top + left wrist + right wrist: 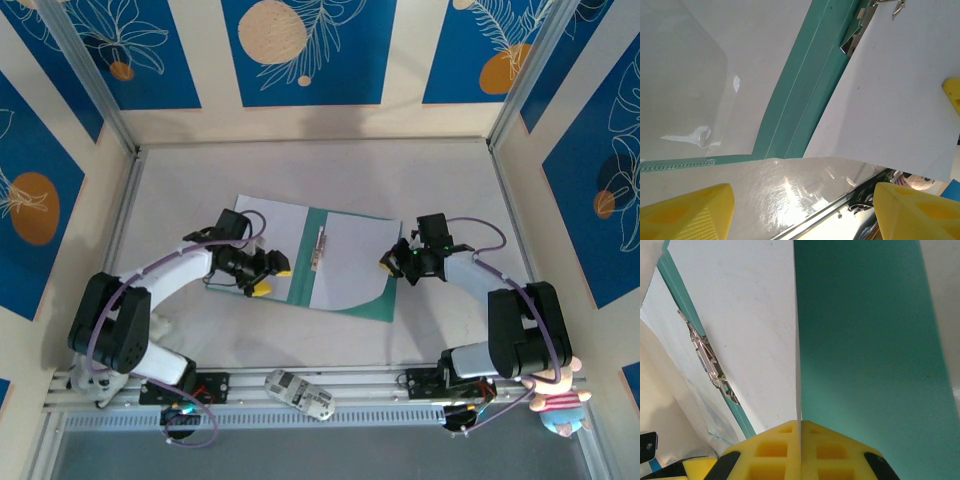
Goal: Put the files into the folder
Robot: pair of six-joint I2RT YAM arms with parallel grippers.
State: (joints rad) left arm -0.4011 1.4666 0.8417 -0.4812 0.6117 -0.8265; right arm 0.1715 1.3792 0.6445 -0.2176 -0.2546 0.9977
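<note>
The teal folder (pixel 355 228) lies open in the middle of the table, its metal clip (pixel 319 248) along the spine. A white sheet of the files (pixel 345 272) rests on its right cover. My right gripper (pixel 398 263) is shut on that sheet's right edge. In the right wrist view the thin sheet (pixel 745 315) runs straight into the closed yellow fingertips (pixel 782 447), with the teal cover (pixel 865 340) beside it. My left gripper (pixel 266 276) is open at the near edge of the pale, glossy left cover (pixel 262 225). Its fingers (pixel 687 212) are in the air, holding nothing.
A small grey-white device (pixel 300 392) lies on the rail between the arm bases. A pink plush toy (pixel 560 405) sits by the right base. Enclosure walls stand close on three sides. In the left wrist view the folder's spine (pixel 800 95) and clip (pixel 855 35) lie ahead.
</note>
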